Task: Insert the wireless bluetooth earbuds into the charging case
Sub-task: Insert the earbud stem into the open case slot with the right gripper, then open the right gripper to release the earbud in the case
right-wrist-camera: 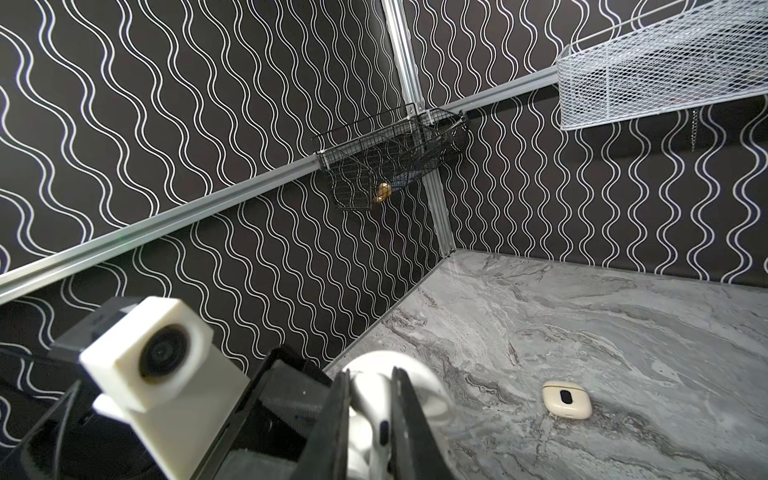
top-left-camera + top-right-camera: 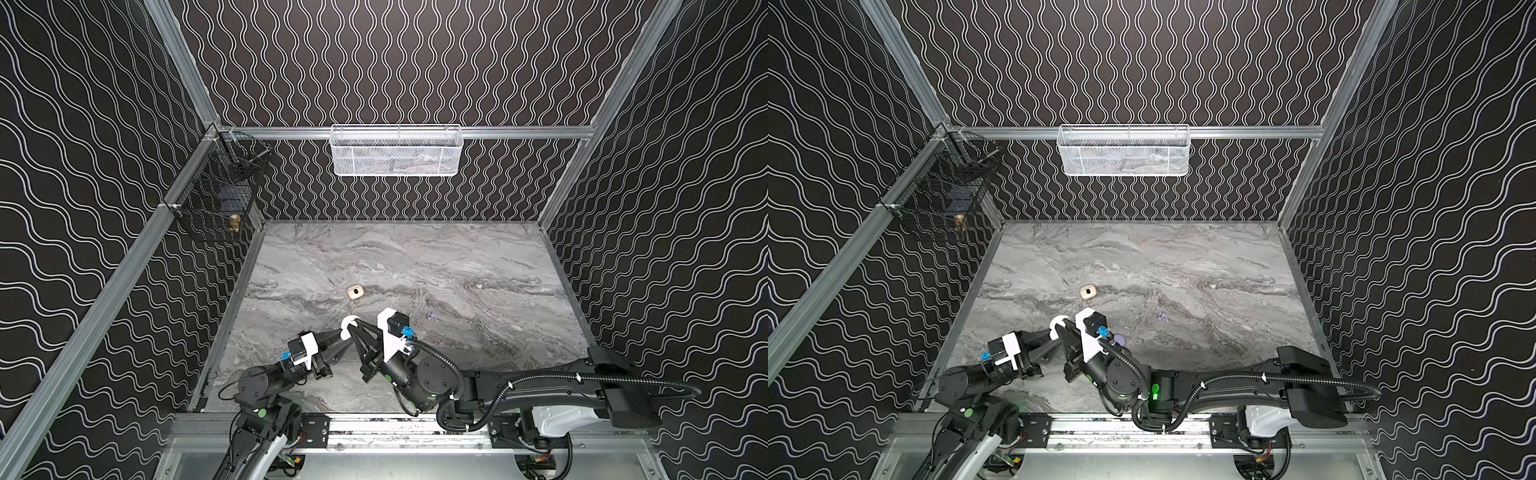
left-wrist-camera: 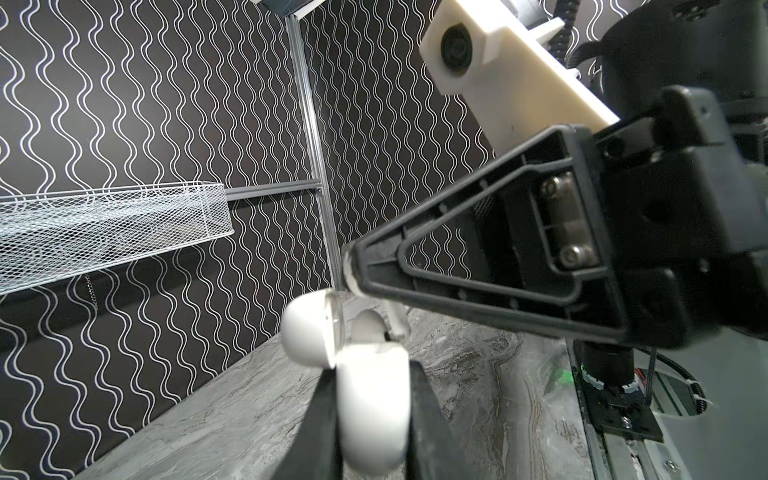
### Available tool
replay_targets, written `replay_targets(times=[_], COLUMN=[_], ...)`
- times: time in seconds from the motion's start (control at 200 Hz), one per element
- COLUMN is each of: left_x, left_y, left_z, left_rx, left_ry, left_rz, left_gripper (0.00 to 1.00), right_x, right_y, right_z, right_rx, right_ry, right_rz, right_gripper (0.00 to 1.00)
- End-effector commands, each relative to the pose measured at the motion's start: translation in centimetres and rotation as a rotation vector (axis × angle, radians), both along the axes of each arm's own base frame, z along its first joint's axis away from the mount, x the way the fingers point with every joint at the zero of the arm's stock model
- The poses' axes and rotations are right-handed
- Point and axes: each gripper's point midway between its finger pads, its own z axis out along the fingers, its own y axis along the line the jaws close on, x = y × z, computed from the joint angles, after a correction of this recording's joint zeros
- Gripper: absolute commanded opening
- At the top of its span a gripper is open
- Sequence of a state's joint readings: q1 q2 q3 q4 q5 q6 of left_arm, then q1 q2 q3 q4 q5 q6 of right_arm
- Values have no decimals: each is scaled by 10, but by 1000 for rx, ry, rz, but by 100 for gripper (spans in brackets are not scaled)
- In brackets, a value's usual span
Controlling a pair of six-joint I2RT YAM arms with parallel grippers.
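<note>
near the front of the table (image 2: 457, 257), left of centre and held off its surface, a white earbud (image 1: 368, 409) is pinched between the drawn-in jaws of the right gripper (image 1: 370, 419); its stem (image 3: 397, 319) points down at the open mouth of the charging case (image 3: 374, 399); whether it touches the case or hangs just above it cannot be told; a rounded pale form beside the stem sits in that mouth, too blurred to name; the case is white, its lid (image 3: 309, 330) swung open, its body clamped between the two fingers of the left gripper (image 3: 372, 419); in both top views the two grippers meet tip to tip over the case (image 2: 350, 323) (image 2: 1057, 323), the left one reaching in from the left, the right one from the near right.

a lavender earbud (image 2: 431, 317) (image 2: 1162, 317) lies alone on the table to the right, well apart from the grippers; a beige case (image 2: 355, 292) (image 1: 567, 400), closed and flat on the table, lies just beyond them on the far side.

a white mesh basket (image 2: 396, 151) hangs on the far wall; a black wire basket (image 2: 216, 199) hangs in the far left corner.
</note>
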State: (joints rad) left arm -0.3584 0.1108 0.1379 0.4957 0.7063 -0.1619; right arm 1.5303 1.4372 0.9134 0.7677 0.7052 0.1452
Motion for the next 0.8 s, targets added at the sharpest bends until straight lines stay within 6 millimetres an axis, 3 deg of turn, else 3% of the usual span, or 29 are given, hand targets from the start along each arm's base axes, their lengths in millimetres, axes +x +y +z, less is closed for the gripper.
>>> replay_targets(times=[0.0,0.295,0.796], left_x=[-3,-3,-6], left_y=[2,2,4], left_z=[10,10,14], left_rx=[-23,-22,-29], left_ry=[-21,-23,-30], left_rz=[5,4,5], left_gripper=[0,0,0], right_x=[-2,-1,3], right_y=[-2,5,-2], right_z=[15,15,-11], right_rx=[65,64,22], right_ry=[-15,-22,18], right_rz=[6,6,-15], right_gripper=[2,2,2])
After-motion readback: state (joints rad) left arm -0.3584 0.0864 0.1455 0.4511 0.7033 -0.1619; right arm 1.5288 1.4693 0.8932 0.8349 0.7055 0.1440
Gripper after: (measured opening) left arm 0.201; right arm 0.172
